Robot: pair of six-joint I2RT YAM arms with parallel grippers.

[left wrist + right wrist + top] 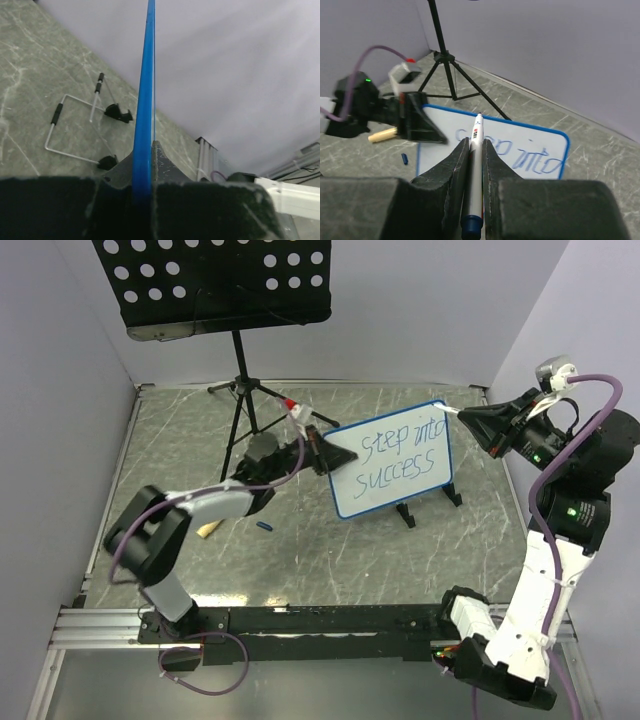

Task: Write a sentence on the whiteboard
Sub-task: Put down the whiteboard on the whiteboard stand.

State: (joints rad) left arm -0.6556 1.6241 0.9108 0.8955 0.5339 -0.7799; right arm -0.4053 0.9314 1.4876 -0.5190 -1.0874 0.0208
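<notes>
The grey marbled table (300,570) fills the scene between pale walls. At its far left stands a black perforated stand (215,285) on a tripod.

The left arm (150,540) reaches from the near left toward the middle; the right arm (560,540) rises at the near right and bends in toward the far right.

The board (345,495) is at the middle of the table, just right of centre, upright and facing the arms, its left side lower than its right. Its black feet (405,515) are down at the table.

The left tool (325,452) is clamped on the board's left edge; in the left wrist view the blue frame (145,100) runs up between the closed fingers (165,160).

The words (400,455) read "step into" above "success" in blue ink.

The right tool (470,418) is at the board's upper right corner, shut on a marker (475,170), which lies between the fingers (450,170) with its tip pointing at the board. Whether the tip touches the board I cannot tell.

A tan piece (208,530) and a small blue cap (264,526) lie on the table near the left arm, well left of the board.
</notes>
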